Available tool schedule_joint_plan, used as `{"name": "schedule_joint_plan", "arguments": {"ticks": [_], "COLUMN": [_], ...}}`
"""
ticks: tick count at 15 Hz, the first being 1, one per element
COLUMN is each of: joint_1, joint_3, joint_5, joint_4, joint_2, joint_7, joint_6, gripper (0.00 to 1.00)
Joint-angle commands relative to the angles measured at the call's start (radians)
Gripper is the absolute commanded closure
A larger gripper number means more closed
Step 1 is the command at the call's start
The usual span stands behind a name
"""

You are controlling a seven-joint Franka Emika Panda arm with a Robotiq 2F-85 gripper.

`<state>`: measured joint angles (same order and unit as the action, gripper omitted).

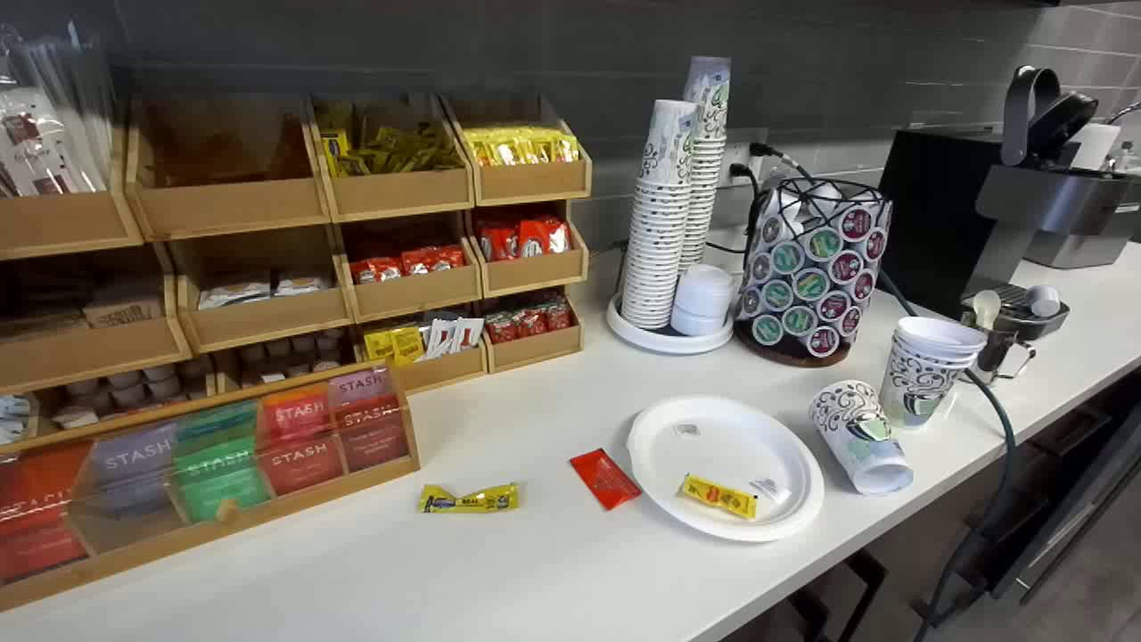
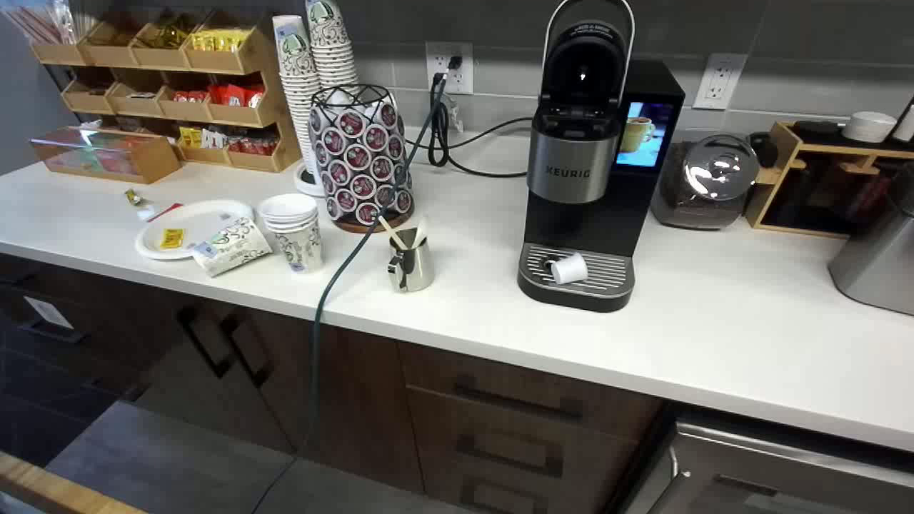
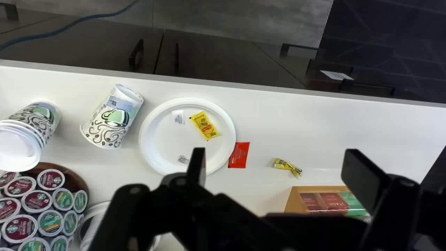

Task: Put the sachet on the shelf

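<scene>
The sachet, a small flat yellow packet with dark print, lies on the white plate (image 1: 673, 459) in both exterior views (image 1: 718, 497) (image 2: 171, 238). In the wrist view the sachet (image 3: 204, 126) shows above the left finger. The shelf, a light-brown wooden rack with three tiers of slanted compartments, stands against the wall in both exterior views (image 1: 401, 198) (image 2: 161, 56); it is out of the wrist view. My gripper (image 3: 277, 164) shows only in the wrist view. Its fingers are wide apart, with nothing held between them, above the counter and apart from the sachet.
A red packet (image 1: 604, 479) lies beside the plate. A longer, narrower yellow packet (image 1: 468, 498) lies near the low wooden tea tray (image 1: 412, 437), which stands before the shelf. A tipped paper cup (image 1: 860, 437), stacked cups (image 1: 927, 370) and a pod rack (image 1: 813, 276) stand near the plate.
</scene>
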<state>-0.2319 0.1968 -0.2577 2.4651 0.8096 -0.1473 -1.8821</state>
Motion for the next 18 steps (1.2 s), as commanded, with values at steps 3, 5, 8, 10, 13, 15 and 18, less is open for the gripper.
{"name": "schedule_joint_plan", "arguments": {"ticks": [3,5,8,10,13,15,18], "joint_1": [0.010,0.001,-0.032,-0.035,0.033,0.072,0.078], "joint_3": [0.006,0.037,0.092,0.137,0.228,0.261,0.234], "joint_5": [-0.006,0.006,0.015,0.067,0.184,0.263,0.451], "joint_4": [-0.004,0.008,0.045,0.053,0.028,-0.007,-0.094], "joint_2": [0.000,-0.031,-0.152,-0.270,-0.462,-0.593,-0.757], "joint_7": [0.006,0.022,0.098,0.151,0.124,0.102,-0.003], "joint_6": [0.005,-0.044,-0.216,-0.348,-0.518,-0.571,-0.550], "gripper": [0.00,0.00,0.00,0.00,0.00,0.00,0.00]}}
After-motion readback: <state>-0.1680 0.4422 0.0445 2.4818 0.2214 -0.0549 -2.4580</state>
